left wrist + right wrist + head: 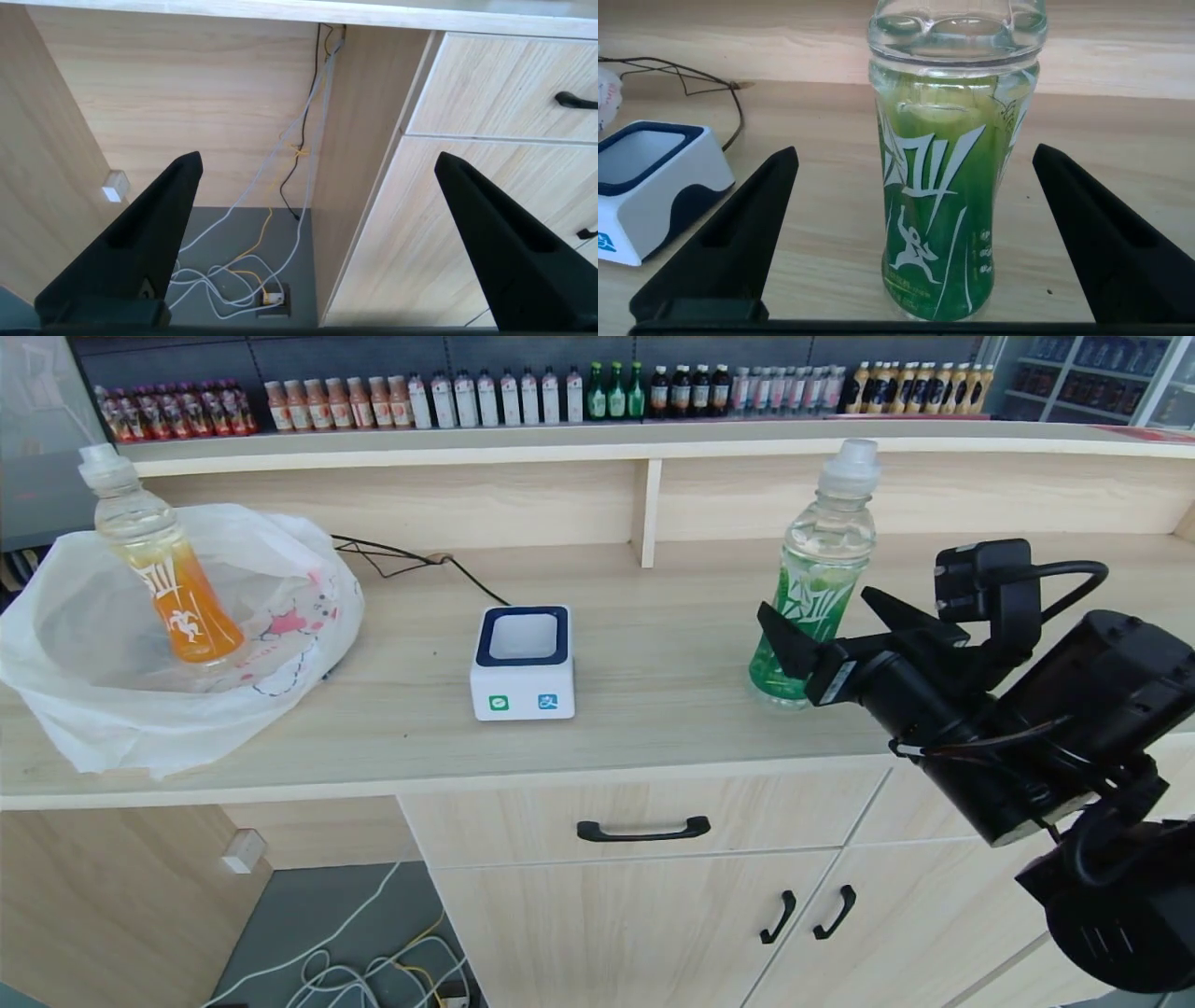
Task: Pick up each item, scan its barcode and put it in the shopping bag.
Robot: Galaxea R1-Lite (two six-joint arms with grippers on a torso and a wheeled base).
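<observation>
A green drink bottle [814, 590] stands upright on the right side of the wooden counter [653, 653]. My right gripper [845, 627] is open just in front of it, one finger on each side of the bottle's [948, 215] lower half, not touching. An orange drink bottle [168, 569] leans inside the white plastic shopping bag [112, 644] at the counter's left end. The white and blue barcode scanner [523, 663] sits in the middle of the counter. My left gripper [318, 243] hangs open below the counter, facing the cabinet and the floor cables.
A black cable [411, 560] runs from the scanner toward the counter's back. A raised shelf and a vertical divider [647, 509] border the back. Drawers and doors with black handles [642, 830] are below the counter. Loose cables [252, 271] lie on the floor.
</observation>
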